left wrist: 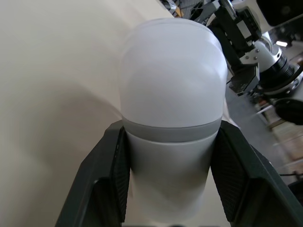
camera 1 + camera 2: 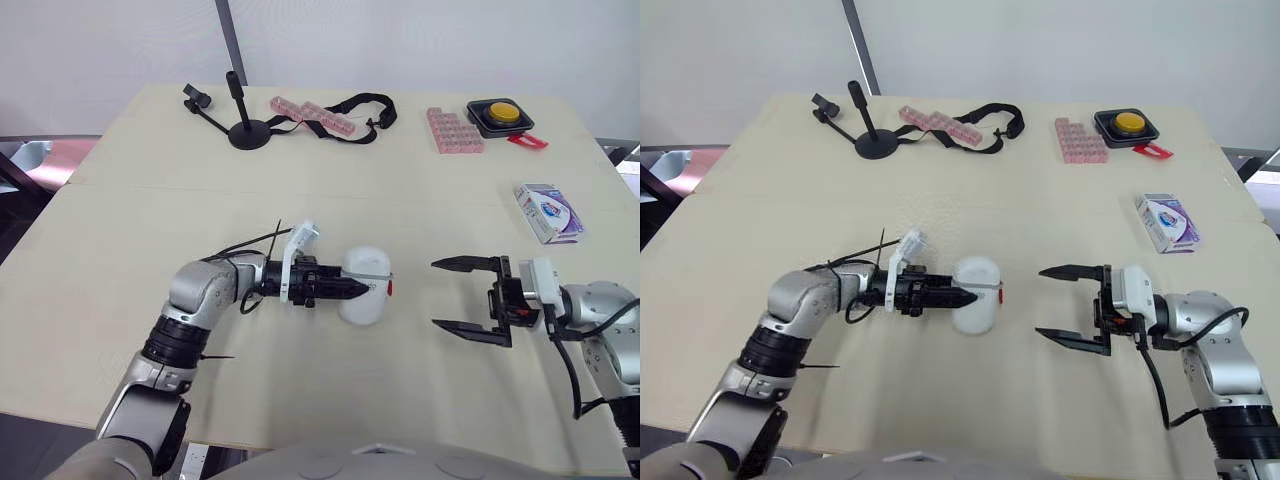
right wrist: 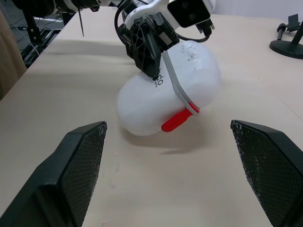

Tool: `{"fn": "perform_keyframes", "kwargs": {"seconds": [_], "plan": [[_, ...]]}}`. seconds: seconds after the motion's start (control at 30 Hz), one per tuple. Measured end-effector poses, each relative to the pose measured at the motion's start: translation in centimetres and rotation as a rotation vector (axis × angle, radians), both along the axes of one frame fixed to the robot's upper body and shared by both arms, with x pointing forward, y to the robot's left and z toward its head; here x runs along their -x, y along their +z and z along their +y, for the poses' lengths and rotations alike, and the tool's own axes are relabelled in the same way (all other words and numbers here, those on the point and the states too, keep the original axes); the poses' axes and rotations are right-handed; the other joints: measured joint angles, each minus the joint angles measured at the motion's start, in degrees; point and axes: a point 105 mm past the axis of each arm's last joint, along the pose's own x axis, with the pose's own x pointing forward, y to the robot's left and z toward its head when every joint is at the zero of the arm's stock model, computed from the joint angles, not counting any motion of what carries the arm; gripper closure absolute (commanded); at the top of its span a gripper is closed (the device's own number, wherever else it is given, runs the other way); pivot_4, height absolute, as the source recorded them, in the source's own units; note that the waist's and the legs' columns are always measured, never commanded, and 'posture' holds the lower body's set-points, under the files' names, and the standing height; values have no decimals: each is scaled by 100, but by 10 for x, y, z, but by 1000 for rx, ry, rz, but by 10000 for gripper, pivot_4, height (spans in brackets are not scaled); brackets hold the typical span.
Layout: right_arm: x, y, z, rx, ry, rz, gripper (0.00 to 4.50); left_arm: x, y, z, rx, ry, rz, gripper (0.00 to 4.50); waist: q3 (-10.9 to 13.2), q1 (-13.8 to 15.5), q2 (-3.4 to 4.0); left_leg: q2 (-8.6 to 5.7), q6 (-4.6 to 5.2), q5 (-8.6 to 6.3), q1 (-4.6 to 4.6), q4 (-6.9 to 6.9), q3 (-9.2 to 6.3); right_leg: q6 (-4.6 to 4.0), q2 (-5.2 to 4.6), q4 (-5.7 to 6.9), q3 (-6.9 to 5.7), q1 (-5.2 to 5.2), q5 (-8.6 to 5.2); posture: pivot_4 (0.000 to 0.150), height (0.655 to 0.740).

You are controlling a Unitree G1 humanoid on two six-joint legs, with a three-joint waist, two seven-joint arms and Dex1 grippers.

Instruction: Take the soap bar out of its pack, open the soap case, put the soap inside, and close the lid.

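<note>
Left gripper (image 2: pixel 355 289) of mine is clamped on the white soap case (image 3: pixel 142 111), lid closed, held above the table (image 2: pixel 400 190); my right gripper (image 2: pixel 436 293) faces its red latch (image 3: pixel 176 121), fingers spread wide, while the soap pack (image 2: pixel 548 212) sits well apart on my right

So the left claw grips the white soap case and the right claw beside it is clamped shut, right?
Not quite: the left gripper grips the white soap case, but the right gripper beside it stands wide open, as the right wrist view shows.
</note>
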Motion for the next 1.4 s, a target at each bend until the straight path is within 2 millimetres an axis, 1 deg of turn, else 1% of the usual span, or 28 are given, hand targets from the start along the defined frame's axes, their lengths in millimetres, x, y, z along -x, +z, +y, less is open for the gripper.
{"fn": "perform_keyframes", "kwargs": {"seconds": [0.13, 0.2, 0.4, 0.57, 0.63, 0.7, 0.73, 0.77, 0.8, 0.93, 1.1, 1.17, 1.27, 1.33, 1.4], "plan": [[-1, 0, 1, -2, -8, 2, 248, 9, -1, 1, -11, -19, 155, 26423, 0, 21, -1, -1, -1, -1, -2, -1, -2, 0, 3, -3, -2, 0, 0, 1500, 7143], [-1, -1, 1, -4, -10, 6, 248, 11, -5, 2, -45, -11, 220, 26423, 1, 29, -1, -1, -1, -1, -2, -1, -2, 1, 4, -11, -1, 4, 1, 1500, 7143], [-2, -2, 4, -6, -17, 21, 248, 8, -10, 1, -67, 25, 307, 26423, 1, 28, -2, -2, -1, -1, 2, -2, -6, 5, 3, -31, -3, 21, 3, 1500, 7143], [-3, -2, 4, -4, -18, 30, 248, 6, -13, 0, -83, 33, 324, 26423, 2, 26, -3, -3, -1, -1, 7, -13, -7, 6, -1, -50, -5, 45, 3, 1500, 7143], [-4, -2, 4, -2, -18, 35, 0, 6, -14, 0, -84, 29, 318, 16164, 1, 24, -3, -5, -1, -1, 12, -19, -7, 6, -7, -60, -6, 56, 3, 1500, 7143], [-4, -2, 4, -2, -17, 38, 0, 6, -18, 0, -112, 39, 311, 9922, 2, 15, -3, -6, -1, 0, 11, -19, -7, 6, -11, -61, -7, 55, 2, 1500, 7143], [-4, -3, 4, -2, -18, 41, 0, 6, -17, 0, -108, 32, 307, 5950, 2, 15, -4, -6, -1, 0, 11, -20, -11, 7, -10, -63, -6, 59, 2, 1500, 7143], [-4, -3, 4, -2, -19, 42, 0, 7, -16, 0, -103, 23, 303, 3022, 2, 15, -3, -7, -1, 0, 15, -21, -11, 7, -10, -64, -6, 63, 2, 1500, 7143], [-4, -3, 4, -2, -20, 45, 0, 8, -14, -1, -98, 13, 295, 420, 2, 16, -3, -8, -1, 0, 16, -23, -10, 7, -13, -65, -7, 64, 2, 1500, 7143], [-5, -3, 5, -3, -19, 51, 0, 8, -13, -2, -104, -1, 250, 420, 2, 7, -4, -12, 5, 5, 18, -23, -10, 8, -37, -69, -10, 67, 3, 1500, 7143], [-6, -3, 5, -5, -27, 56, 0, 9, -12, 7, -139, -28, 154, 420, 4, -48, -6, -10, -4, 12, 22, -42, -10, 8, -31, -77, -6, 66, 3, 1500, 7143], [-7, -3, 5, -6, -31, 59, 0, 7, -11, 17, -177, -34, 65, 420, 4, -64, -5, -8, -7, 13, 24, -50, -10, 8, -28, -84, -9, 66, 3, 1500, 7143], [-10, -5, 3, -10, -55, 73, 0, -2, -10, 37, -223, -7, -86, 420, 5, -67, -4, -9, -7, 14, 24, -62, -10, 9, -27, -99, -15, 67, 3, 1500, 7143], [-13, -7, -3, -14, -92, 88, 0, -8, -9, 53, -248, 15, -202, 420, 6, -59, -4, -9, -7, 13, 28, -68, -10, 9, -18, -113, -20, 69, 3, 1500, 7143], [-15, -10, -8, -15, -127, 104, 0, -13, -6, 62, -249, 36, -321, 420, 7, -21, -3, -10, -6, 12, 31, -68, -11, 12, -6, -110, -23, 69, 4, 1500, 7143]]}}
